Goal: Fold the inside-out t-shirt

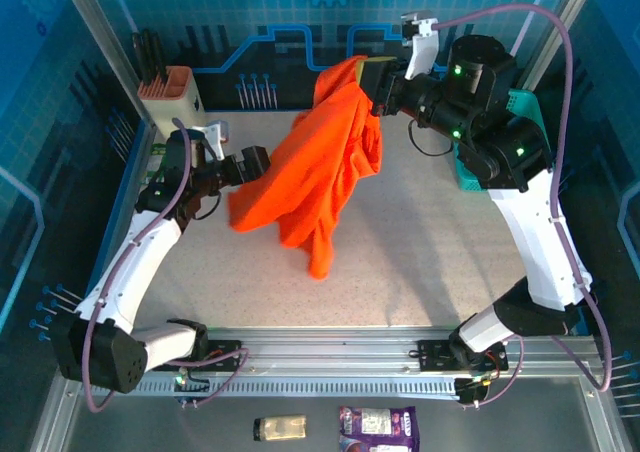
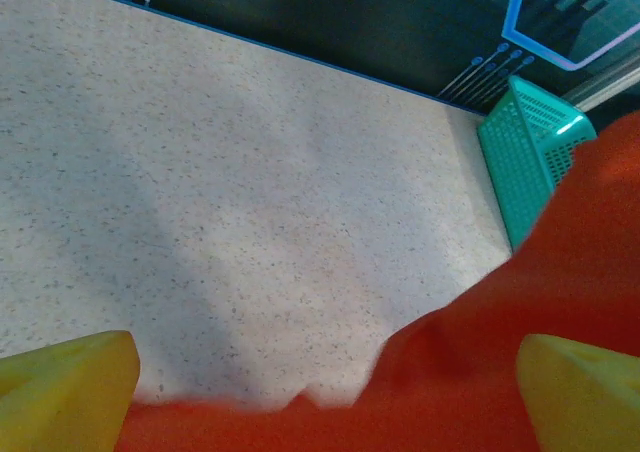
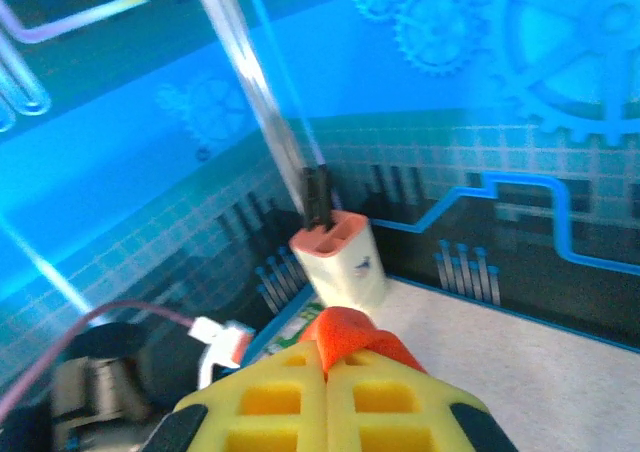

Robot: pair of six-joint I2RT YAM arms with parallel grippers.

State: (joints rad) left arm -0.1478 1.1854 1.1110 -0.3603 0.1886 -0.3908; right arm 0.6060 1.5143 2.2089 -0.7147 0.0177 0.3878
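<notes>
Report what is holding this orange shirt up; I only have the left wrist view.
Observer: The right tool is shut on the t-shirt, holding one end raised over the far side of the table.
Operator: Give me the low end.
Observer: It hangs slanting down, its tip seemingly reaching the table near the middle.
Operator: Say what's on my left.
Observer: A beige knife holder stands in the far left corner.

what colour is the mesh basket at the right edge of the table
Teal. The mesh basket shows best in the left wrist view.
</notes>
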